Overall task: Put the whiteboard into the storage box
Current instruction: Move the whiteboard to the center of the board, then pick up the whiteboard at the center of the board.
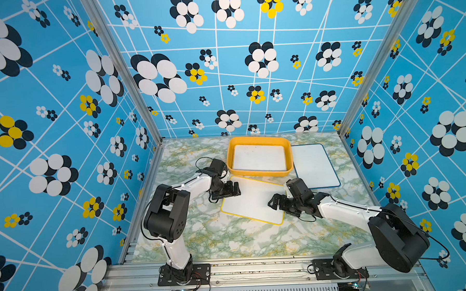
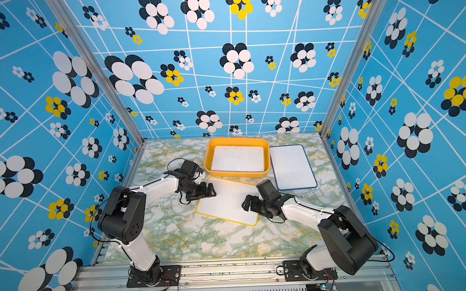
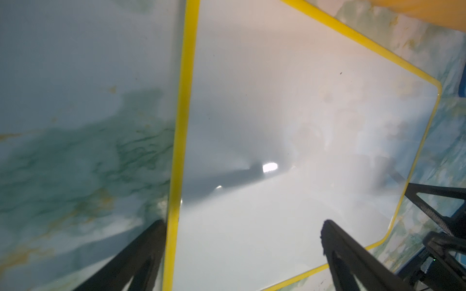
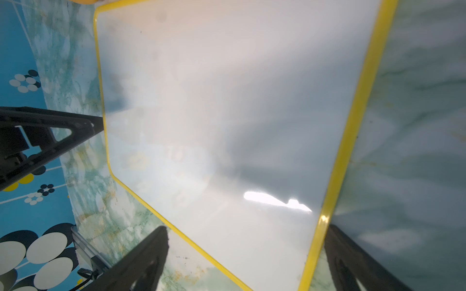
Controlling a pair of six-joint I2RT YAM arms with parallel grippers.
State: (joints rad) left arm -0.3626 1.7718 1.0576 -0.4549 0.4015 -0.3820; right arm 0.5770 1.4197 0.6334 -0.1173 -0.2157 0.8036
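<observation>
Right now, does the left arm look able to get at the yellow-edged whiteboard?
Probably yes. The left tool is open and hangs right over the yellow-edged whiteboard, its fingers either side of one edge. Nothing lies on the board; the right tool is at the opposite edge.

- Storage box: shallow orange-yellow tub with rounded corners, upright at the back of the table; a white board lies flat inside.
- Yellow-edged whiteboard: flat on the table, skewed, just in front of the box.
- Blue-edged whiteboard: flat, just beside the box on its right.
</observation>
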